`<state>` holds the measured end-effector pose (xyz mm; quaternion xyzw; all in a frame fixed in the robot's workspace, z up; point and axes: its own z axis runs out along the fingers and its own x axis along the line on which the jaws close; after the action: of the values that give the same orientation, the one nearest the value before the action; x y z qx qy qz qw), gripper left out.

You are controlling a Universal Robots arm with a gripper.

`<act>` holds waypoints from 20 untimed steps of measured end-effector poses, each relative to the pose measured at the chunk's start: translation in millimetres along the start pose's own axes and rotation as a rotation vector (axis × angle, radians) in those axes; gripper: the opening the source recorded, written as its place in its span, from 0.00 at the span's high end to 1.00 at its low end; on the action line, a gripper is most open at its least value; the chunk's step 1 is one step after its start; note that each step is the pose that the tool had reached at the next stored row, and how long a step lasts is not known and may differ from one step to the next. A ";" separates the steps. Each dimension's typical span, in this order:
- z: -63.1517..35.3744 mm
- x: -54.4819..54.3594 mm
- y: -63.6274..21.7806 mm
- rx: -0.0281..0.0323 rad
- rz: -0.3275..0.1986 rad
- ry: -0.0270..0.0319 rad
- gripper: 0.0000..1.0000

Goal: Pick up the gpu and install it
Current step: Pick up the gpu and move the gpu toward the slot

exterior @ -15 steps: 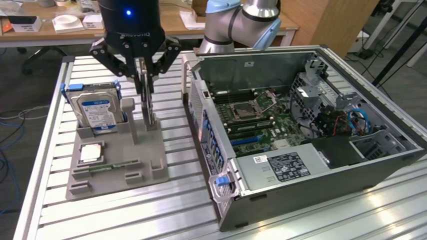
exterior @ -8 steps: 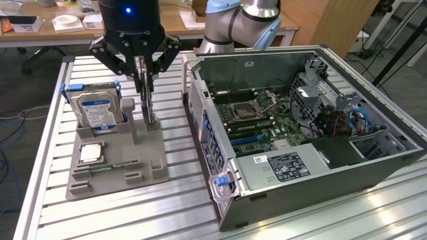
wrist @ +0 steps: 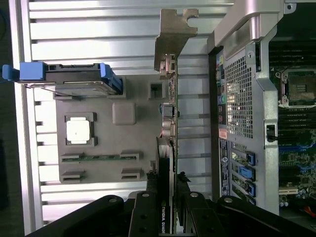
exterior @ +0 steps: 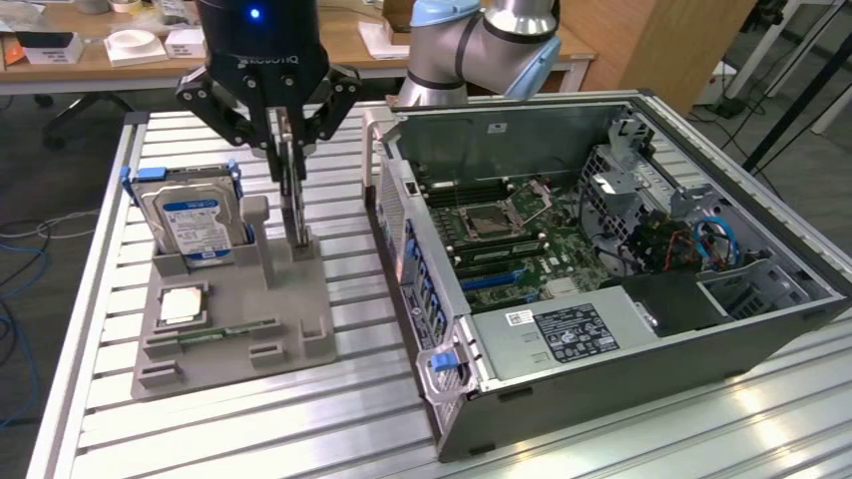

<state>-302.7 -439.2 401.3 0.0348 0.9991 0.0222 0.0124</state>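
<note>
Workshop-type room with cluttered wooden tables in the back, and up front a slatted aluminium desk (exterior: 560,439) carrying a grey parts holder (exterior: 313,334), which I'll use as the reference for everything. The gpu (exterior: 301,215) stands on edge in a slot at the holder's side nearest the open PC case (exterior: 639,339), with its silver bracket (wrist: 173,34) sticking out past the holder's edge. The hand (exterior: 286,150) is directly above that slot and, as far as I can tell from the wrist view, its two fingers (wrist: 150,185) are pressed in on either face of the card's top edge, so it looks clamped on the gpu rather than just hovering. The card's bottom edge looks seated in the holder, so I'd call this grip made, lift not yet done. The hard drive (exterior: 194,220), the CPU chip (exterior: 183,304) and the memory stick (exterior: 219,332) sit in their own spots on the holder, away from the hand. The case lies on its side just beside the holder with the motherboard (exterior: 533,249) exposed, and I can't spot a card in its slots, so the whole install part is left to do.
</note>
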 end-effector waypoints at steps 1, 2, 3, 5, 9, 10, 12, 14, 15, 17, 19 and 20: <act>-0.6 0.0 0.0 0.0000 0.000 0.0000 0.74; -1.0 0.0 0.0 0.0000 0.000 0.0001 0.74; -1.1 0.0 0.0 0.0000 0.000 0.0000 0.74; -1.1 0.0 0.1 0.0000 0.000 0.0000 0.74; -3.3 -0.2 0.3 0.0004 0.000 0.0004 0.74; -4.5 -0.2 0.4 0.0001 0.000 0.0002 0.74; -6.9 -0.2 0.5 0.0001 0.000 0.0001 0.74; -9.9 -0.2 0.6 0.0002 0.000 0.0001 0.74; -11.6 -0.3 0.7 0.0001 0.000 0.0000 0.74; -15.6 -0.4 0.9 0.0002 0.000 0.0001 0.74; -19.2 -0.4 1.1 0.0001 0.000 0.0001 0.74; -20.8 -0.5 1.1 0.0001 0.000 0.0001 0.74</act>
<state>-302.7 -439.0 422.2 0.0348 0.9991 0.0222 0.0123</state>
